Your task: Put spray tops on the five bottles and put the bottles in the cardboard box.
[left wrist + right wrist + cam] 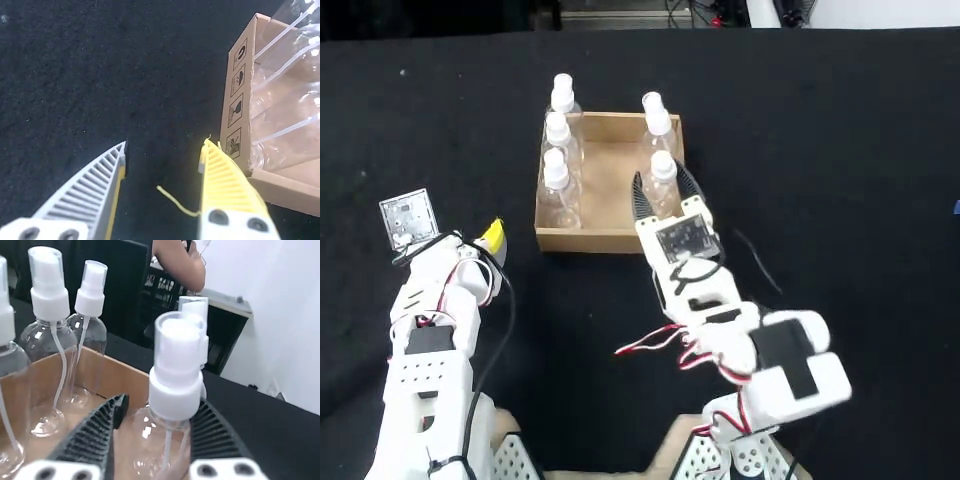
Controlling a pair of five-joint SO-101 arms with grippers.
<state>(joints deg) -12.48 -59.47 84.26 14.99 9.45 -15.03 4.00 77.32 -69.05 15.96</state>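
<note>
Likely release of last bottle into cardboard box.
Right gripper straddles it, jaws still closed on it; once open, best lifted straight off, clear of spray top. Left gripper gapes empty.

5 clear bottles wear white spray tops; the cardboard box is brown, the table black.

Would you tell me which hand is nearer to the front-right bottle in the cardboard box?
Right. The right hand has a finger on each side of that bottle; the left hand is outside the cardboard box, beyond its opposite wall.
</note>
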